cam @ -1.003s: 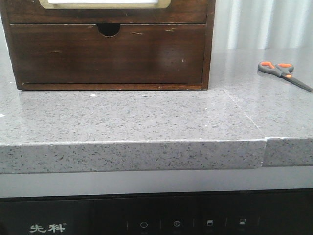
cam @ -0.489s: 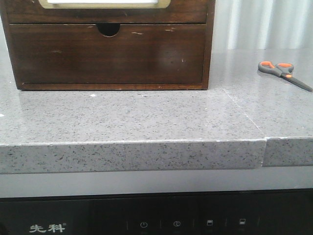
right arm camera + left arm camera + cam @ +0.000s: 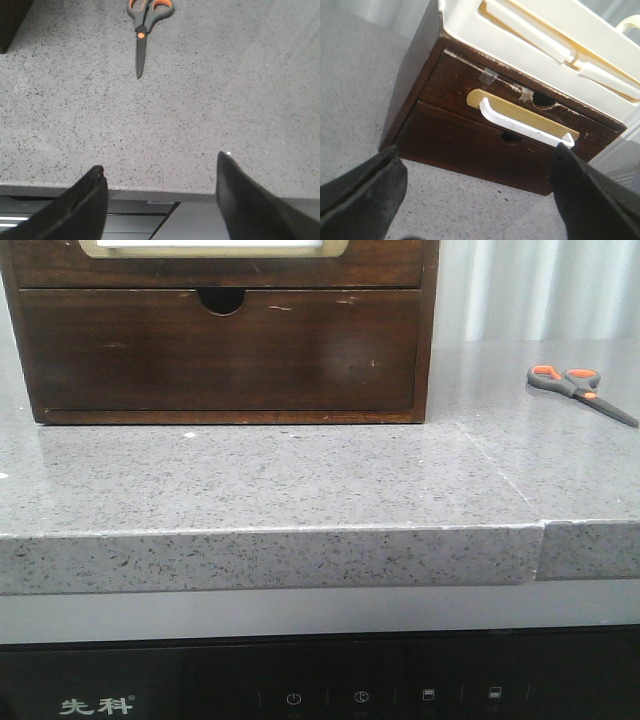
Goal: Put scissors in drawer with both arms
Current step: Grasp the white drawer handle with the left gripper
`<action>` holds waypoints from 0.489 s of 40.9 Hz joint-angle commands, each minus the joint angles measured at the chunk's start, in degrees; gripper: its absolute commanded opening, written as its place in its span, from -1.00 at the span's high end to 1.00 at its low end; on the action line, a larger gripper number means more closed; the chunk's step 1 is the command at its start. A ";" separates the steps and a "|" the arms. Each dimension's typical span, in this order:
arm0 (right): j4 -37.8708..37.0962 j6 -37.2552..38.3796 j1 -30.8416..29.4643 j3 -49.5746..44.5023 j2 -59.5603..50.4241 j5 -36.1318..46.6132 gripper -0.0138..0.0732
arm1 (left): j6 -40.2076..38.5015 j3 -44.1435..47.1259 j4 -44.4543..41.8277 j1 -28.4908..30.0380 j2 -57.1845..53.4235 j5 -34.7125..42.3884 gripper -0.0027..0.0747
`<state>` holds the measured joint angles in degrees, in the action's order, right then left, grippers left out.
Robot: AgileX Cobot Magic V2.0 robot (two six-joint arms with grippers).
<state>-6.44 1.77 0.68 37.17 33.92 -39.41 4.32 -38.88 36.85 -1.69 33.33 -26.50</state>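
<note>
The scissors [image 3: 580,390] lie flat on speckled grey stone counter [image 3: 300,480], closed blades pointing right toward the front edge; both grippers [image 3: 475,200] [image 3: 160,200] spread open, empty.

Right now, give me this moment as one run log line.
scissors: on counter, untouched | drawer: closed | left end effector: open, facing drawer | right end effector: open, facing scissors

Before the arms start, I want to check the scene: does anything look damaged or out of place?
Minor wear only. The upper drawer has two bits of clear tape and chipped wood along its top edge. The scissors lie closed on the counter.
</note>
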 commanded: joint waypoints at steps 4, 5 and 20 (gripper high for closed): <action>-0.85 -0.55 0.05 1.44 0.45 3.61 -0.44 | -0.10 -1.40 9.92 -0.12 7.74 4.25 -0.55; -0.85 -0.55 0.05 1.44 0.45 3.61 -0.44 | 0.07 -1.65 11.49 -0.12 9.04 4.01 -0.55; -0.85 -0.55 0.05 1.44 0.45 3.61 -0.44 | 26.14 -5.41 44.59 -0.12 25.29 -3.11 -0.55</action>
<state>-6.44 1.77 0.68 37.17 33.92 -39.41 24.28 -41.40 71.69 -1.69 56.43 -28.09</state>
